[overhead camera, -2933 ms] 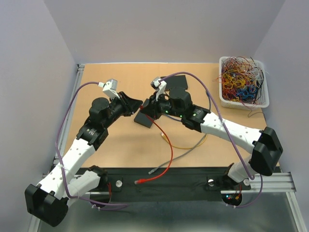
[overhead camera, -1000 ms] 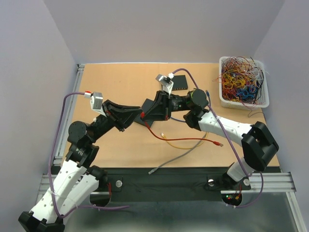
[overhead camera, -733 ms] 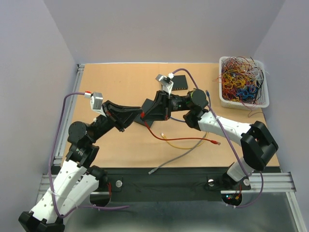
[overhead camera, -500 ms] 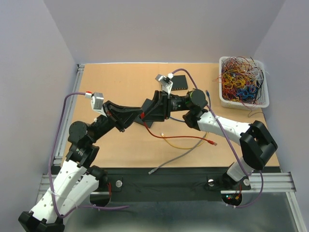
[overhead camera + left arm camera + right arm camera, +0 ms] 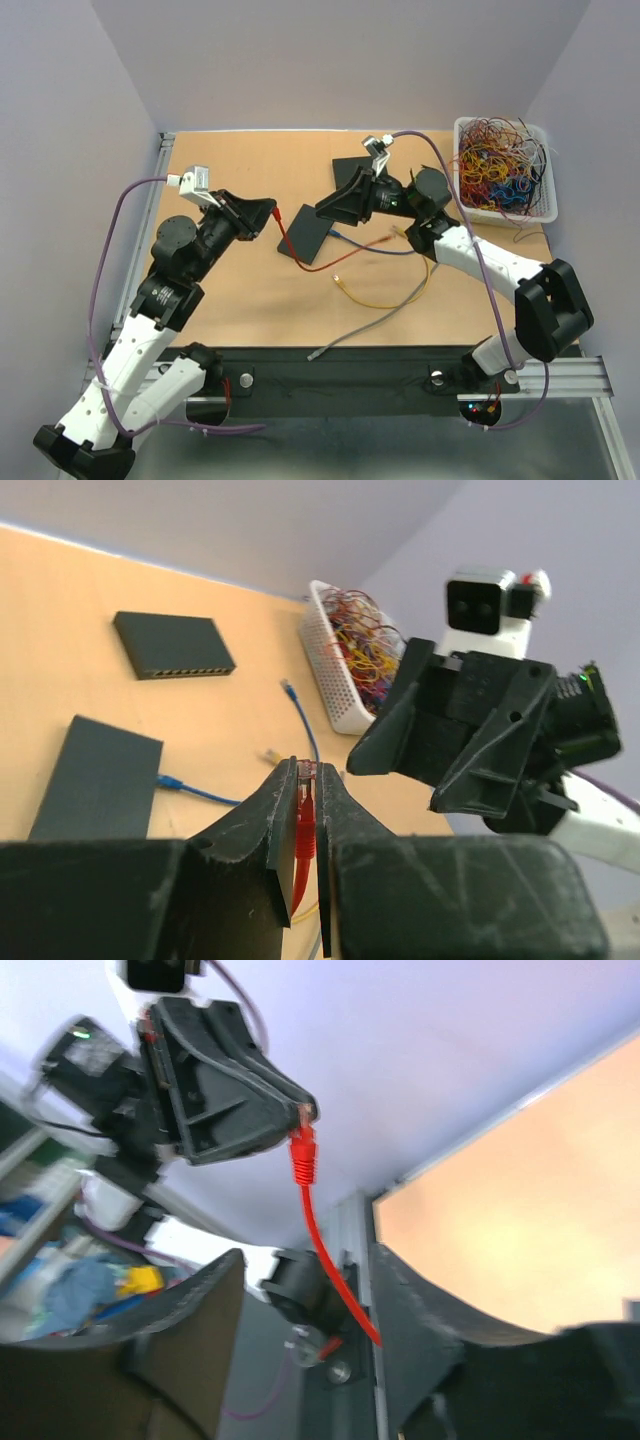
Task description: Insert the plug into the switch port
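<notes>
The left gripper (image 5: 270, 212) pinches the plug (image 5: 281, 213) (red cable (image 5: 283, 236) trailing) just beside the switch (image 5: 310, 236). The right gripper (image 5: 336, 204) hangs at its far corner.

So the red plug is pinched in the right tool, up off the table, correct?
Not the right one. It is the left tool that pinches the red plug, up off the table. The left wrist view shows the plug between its closed jaws. The right tool stands open and holds nothing.
</notes>
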{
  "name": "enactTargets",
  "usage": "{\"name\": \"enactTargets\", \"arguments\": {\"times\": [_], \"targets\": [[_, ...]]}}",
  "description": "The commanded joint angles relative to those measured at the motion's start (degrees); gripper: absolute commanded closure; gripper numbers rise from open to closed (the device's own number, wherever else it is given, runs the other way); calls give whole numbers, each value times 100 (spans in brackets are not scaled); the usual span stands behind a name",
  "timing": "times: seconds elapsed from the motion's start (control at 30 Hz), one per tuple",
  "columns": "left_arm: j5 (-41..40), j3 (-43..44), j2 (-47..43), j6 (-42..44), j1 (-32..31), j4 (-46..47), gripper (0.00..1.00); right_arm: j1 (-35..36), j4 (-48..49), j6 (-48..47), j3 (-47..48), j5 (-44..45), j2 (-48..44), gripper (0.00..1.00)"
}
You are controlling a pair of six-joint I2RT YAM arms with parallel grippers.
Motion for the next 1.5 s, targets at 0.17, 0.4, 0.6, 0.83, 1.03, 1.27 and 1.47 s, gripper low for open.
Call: {"name": "enactTargets", "arguments": {"times": [0.17, 0.4, 0.6, 0.83, 1.03, 1.27, 1.47], "targets": [[-640, -37, 156, -596, -13, -79, 100, 431, -3295, -2569, 951, 1659, -520, 50], [-658, -160, 262, -701, -39, 141, 100, 1116, -3788, -3220, 1426, 2636, -275, 50], [-719, -222, 253, -728, -48, 194, 100, 1416, -4026, -3423, 1681, 2962, -19, 52], [-693, -283, 262, -745, -48, 229, 100, 1513, -4070, -3459, 1813, 3094, 121, 54], [-675, -327, 280, -754, -48, 290, 100, 1521, -4070, -3441, 1927, 3156, 227, 59], [-684, -371, 288, -754, -48, 317, 100, 1583, -4070, -3406, 2033, 3059, 323, 60], [-702, -406, 315, -754, -57, 361, 100, 1653, -4070, -3441, 2024, 2963, 341, 60]]}}
